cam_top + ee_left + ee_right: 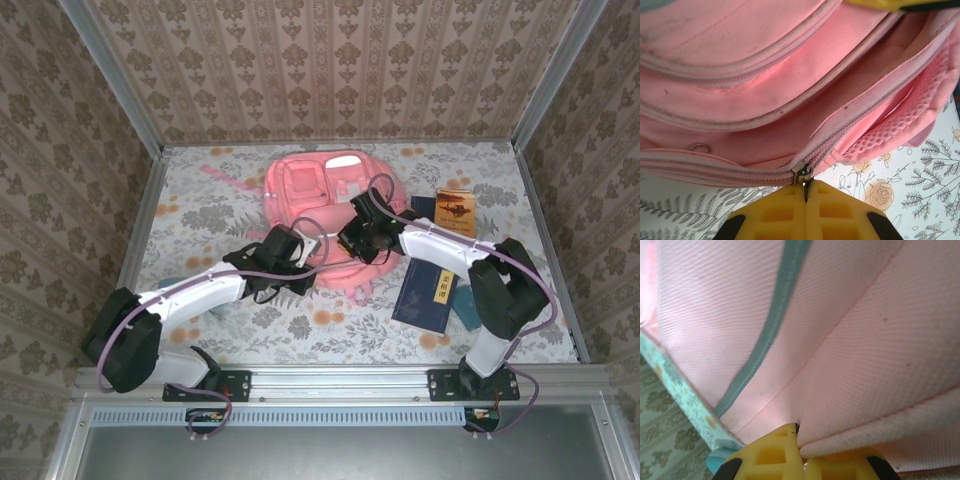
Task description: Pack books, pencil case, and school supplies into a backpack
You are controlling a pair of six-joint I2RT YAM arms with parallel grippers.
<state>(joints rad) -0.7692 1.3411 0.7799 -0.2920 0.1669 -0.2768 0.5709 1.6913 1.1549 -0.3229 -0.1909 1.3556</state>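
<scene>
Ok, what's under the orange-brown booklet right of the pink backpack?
A thin dark navy book shows at the left edge of the orange-brown booklet, seemingly beneath it; the booklet covers the rest, hiding anything else underneath.

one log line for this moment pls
left gripper: shut on small metal zipper pull | right gripper: shut on cloth of large pink fabric backpack | thin navy-blue book: on table, unpacked

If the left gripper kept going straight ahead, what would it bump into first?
The backpack. The left gripper pinches its zipper pull, and the pink fabric sits right ahead, it seems.
</scene>
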